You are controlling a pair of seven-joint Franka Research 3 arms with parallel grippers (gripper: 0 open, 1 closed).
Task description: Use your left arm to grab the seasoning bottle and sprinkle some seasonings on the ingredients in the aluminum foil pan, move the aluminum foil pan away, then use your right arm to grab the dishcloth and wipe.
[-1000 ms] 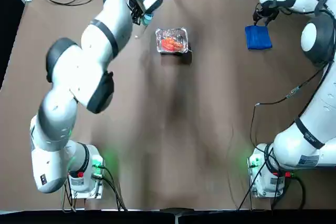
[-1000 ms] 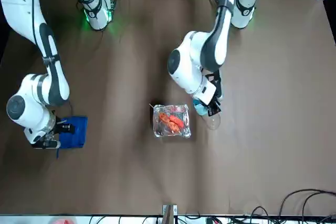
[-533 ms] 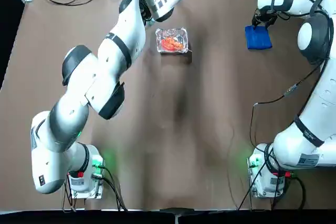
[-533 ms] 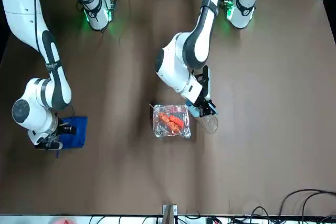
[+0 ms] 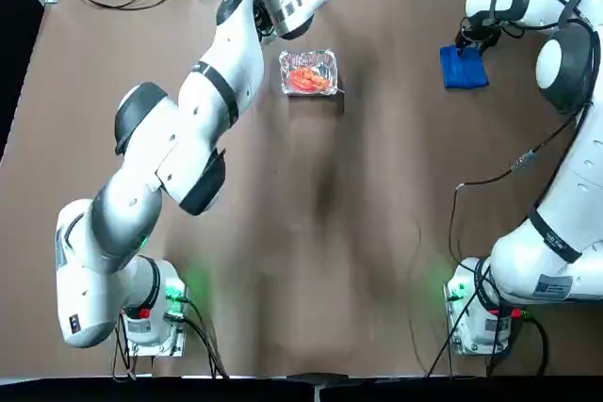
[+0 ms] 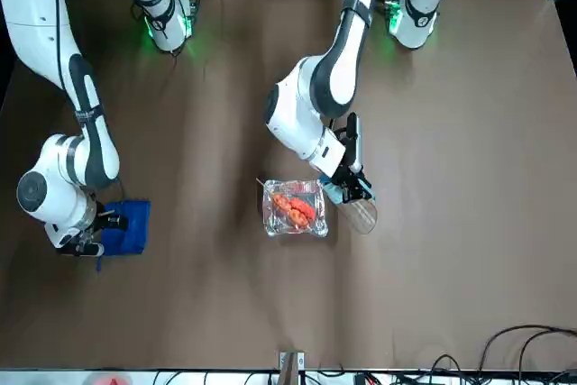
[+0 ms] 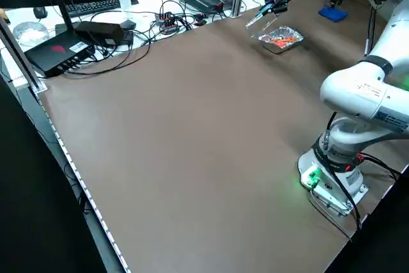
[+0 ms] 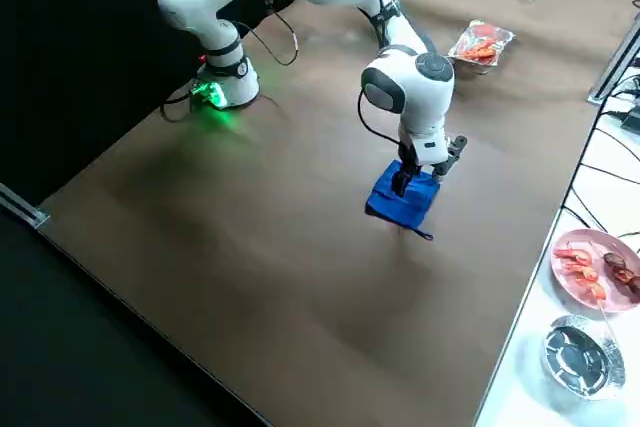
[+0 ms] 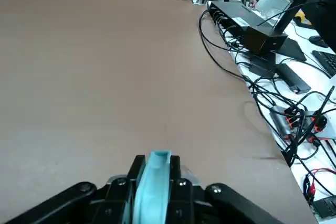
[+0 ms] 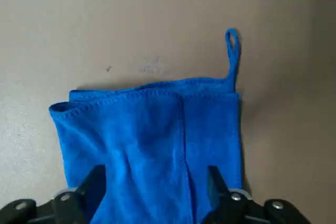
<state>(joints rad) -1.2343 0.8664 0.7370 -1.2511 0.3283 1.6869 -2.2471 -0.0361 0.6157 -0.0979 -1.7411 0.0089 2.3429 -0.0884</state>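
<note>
Foil pan (image 5: 309,73) and ingredients (image 5: 308,80) sit far on the tabletop (image 5: 283,261) in the top view, moving and wiping apparently left to do. In the front view the seasoning bottle (image 6: 361,216) tilts just right of the pan, grabbed but with sprinkling, I judge, unfinished; the left wrist view shows my left pincer (image 9: 156,161) pinching its cap, the right wrist view my right pincer (image 10: 156,174) spread over the dishcloth (image 10: 152,150), far right.
</note>
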